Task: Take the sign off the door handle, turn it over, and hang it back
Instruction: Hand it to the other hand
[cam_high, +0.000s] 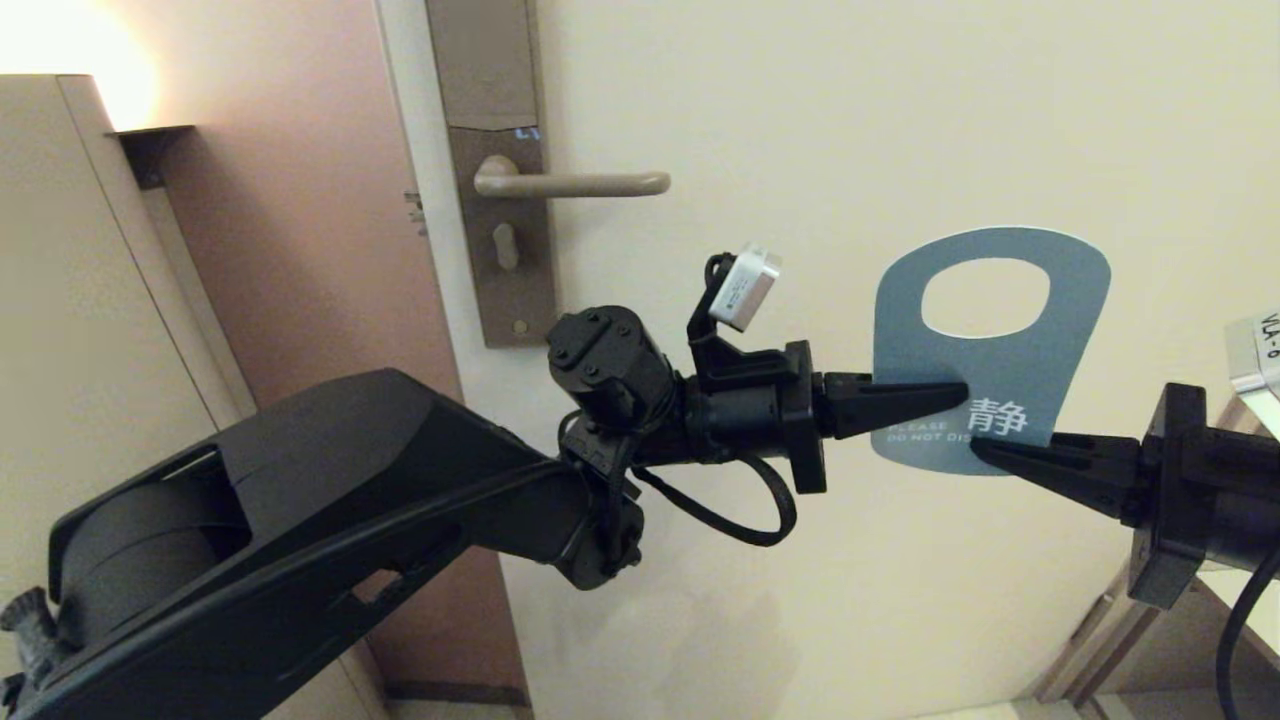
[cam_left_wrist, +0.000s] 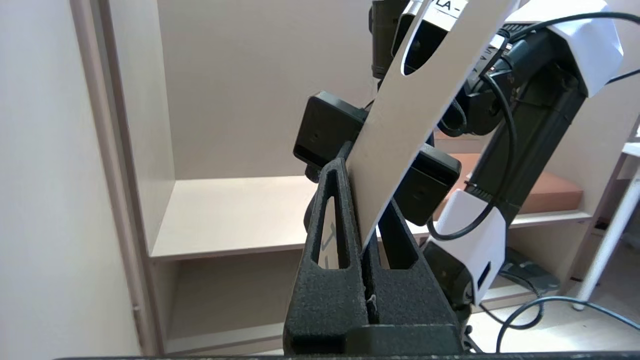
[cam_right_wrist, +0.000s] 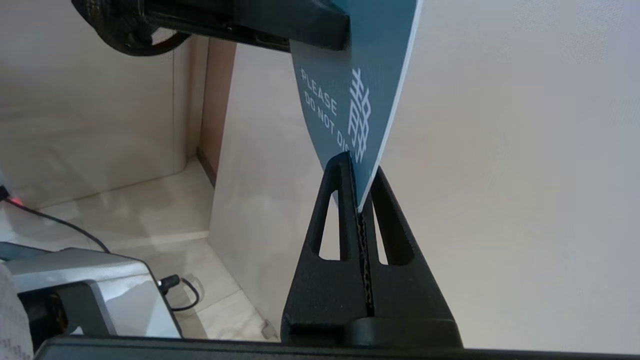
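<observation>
At far left of the head view, a beige cabinet panel (cam_high: 60, 330) is seen, lit from above by a warm lamp glow, with a pinkish-brown wall strip (cam_high: 320, 240) beside it.

Next, a tall brownish lock plate (cam_high: 500, 250) is mounted on the cream door (cam_high: 850, 120); the door handle (cam_high: 570, 183) is set level on it, rounded tip pointing right, with nothing hung on it.

Lower centre, the left arm is extended to the right. The left gripper (cam_high: 955, 395) is closed on the sign (cam_high: 1080, 300) at its left edge, the fingers being pressed flat against both faces; in the left wrist view the white face of the sign (cam_left_wrist: 400, 130) is pinched between the black fingers (cam_left_wrist: 340, 210).

Right of centre, the sign is held upright in front of the door, well apart from the handle and lower than it, oval hole uppermost, blue face toward the head camera, "DO NOT DIS" partly legible.

At far right, the right gripper (cam_high: 985, 455) is clamped on the sign's bottom edge (cam_right_wrist: 360, 150), as confirmed in the right wrist view.
</observation>
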